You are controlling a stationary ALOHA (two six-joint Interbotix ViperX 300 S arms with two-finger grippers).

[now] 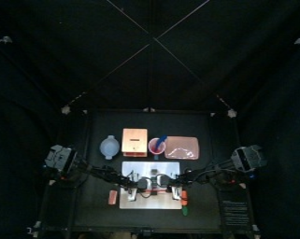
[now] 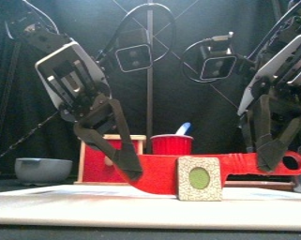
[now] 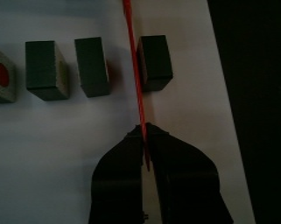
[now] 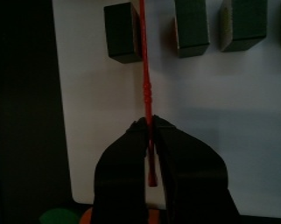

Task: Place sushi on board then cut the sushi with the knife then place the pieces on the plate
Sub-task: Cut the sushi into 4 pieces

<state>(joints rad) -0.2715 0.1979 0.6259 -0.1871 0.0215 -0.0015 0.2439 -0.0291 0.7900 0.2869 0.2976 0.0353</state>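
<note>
Cutting is in hand: the left gripper (image 2: 125,167) and right gripper (image 2: 272,157) both have jaws pinching the red knife (image 2: 234,167), set between sushi blocks (image 2: 199,178) on the board (image 2: 65,201) at bottom centre. The next move likely calls for freeing a gripper to carry pieces to the plate (image 1: 179,147).

Robotics lab booth, black curtains (image 1: 150,56), small black table (image 1: 96,217), left arm (image 2: 78,89), right arm (image 2: 276,89).

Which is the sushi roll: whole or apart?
Apart: separate blocks, bare white board between them; the red knife over one gap.
</note>
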